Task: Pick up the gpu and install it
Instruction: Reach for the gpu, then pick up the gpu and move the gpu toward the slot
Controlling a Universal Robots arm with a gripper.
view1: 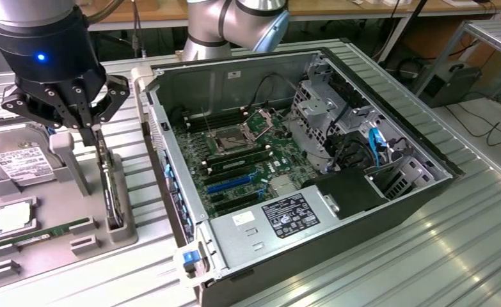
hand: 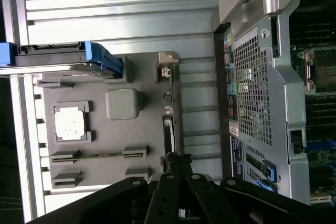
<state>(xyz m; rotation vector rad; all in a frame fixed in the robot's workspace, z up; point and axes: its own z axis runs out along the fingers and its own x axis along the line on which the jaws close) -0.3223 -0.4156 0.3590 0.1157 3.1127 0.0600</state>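
Just beside the top edge of the gpu (view1: pixel 107 185), the gripper (view1: pixel 94 137) has its fingers drawn in narrow beside the thin black card; in the wrist view the gripper (hand: pixel 177 161) sits over the edge-on gpu (hand: pixel 169 124), away from the end with the silver bracket (hand: pixel 167 67). The card stands upright in its slot along the edge of the grey parts tray (view1: pixel 105 246), just beside the open computer case (view1: pixel 421 192), and it looks not yet lifted. On the same tray, further from the case, lie the hard drive (view1: pixel 15 163), a CPU (view1: pixel 11 217) and a green memory stick (view1: pixel 41 235). Inside the case the motherboard (view1: pixel 233 160) shows its expansion slots (view1: pixel 229 182). To my eye the gripper sits toward one end of the card, so any hold needs to be firm and square. Any pull is best straight up along the slot, keeping the card vertical so it neither tips nor drags the tray
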